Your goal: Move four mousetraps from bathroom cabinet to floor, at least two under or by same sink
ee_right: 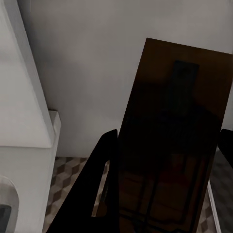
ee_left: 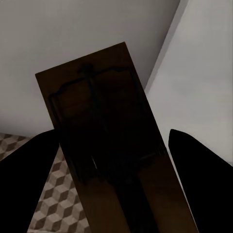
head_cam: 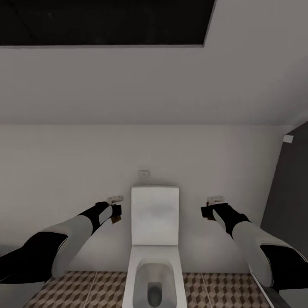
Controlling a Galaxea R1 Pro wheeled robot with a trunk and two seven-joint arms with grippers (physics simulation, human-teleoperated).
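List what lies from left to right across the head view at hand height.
Left hand gripping a mousetrap → white toilet → right hand gripping another mousetrap → dark wall panel.

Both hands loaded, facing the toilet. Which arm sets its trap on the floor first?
Roughly even; slight lean to the left. The left hand and right hand each hold a mousetrap, level either side of the toilet. The bathroom floor shows wider on the left; the right is hemmed in by a dark wall.
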